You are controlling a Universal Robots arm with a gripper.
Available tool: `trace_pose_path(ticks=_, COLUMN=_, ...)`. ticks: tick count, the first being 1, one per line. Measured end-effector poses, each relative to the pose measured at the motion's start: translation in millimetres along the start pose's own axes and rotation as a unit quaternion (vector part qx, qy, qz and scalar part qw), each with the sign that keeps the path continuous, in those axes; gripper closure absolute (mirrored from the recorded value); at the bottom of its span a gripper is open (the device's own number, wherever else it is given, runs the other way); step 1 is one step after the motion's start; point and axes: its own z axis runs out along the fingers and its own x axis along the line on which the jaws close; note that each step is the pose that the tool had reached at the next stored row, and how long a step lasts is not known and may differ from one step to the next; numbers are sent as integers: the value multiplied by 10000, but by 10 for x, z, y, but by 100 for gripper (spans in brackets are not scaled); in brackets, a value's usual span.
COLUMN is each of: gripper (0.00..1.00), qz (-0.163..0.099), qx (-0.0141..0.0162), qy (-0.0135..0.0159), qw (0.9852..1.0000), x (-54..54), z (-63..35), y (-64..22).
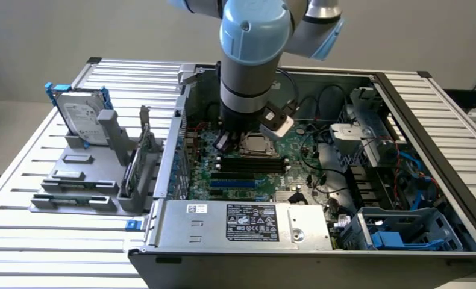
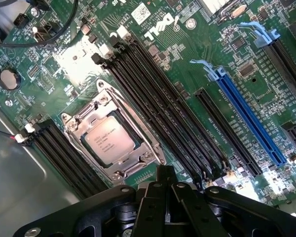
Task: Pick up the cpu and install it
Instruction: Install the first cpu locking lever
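cpu (image 2: 110,141) sits inside the metal socket frame (image 2: 84,118) on the green board (image 2: 222,49), hand (image 2: 164,174) closed, empty, just beside it; risk: if the chip lies slightly askew, any downward nudge could bend socket pins.

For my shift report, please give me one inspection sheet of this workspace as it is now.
Surface: slatted metal table carrying an open computer case.
Job's things: cpu lies inside the metal-framed socket on the green motherboard.
Clutter: hard drive upright in a grey holder, at the exterior view's left.
Grippers: gripper shut, empty, just above the board beside the socket.
Cables: black cables and blue cables inside the case.
Surroundings: plain wall, floor, a caster wheel and a cable at the left, a dark object at the right.
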Motion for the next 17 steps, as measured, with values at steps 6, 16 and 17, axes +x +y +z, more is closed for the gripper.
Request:
trace_pose_path(ticks=6, gripper=89, qz=18, qx=4, qy=14, qw=10000, x=-20, z=39, y=-7)
trace_pose_path(ticks=16, gripper=89, qz=39, qx=12, qy=80, qw=10000, x=-32, z=83, y=-3)
trace_pose_path(ticks=17, gripper=89, qz=39, qx=5, qy=86, qw=10000, x=-32, z=85, y=-2)
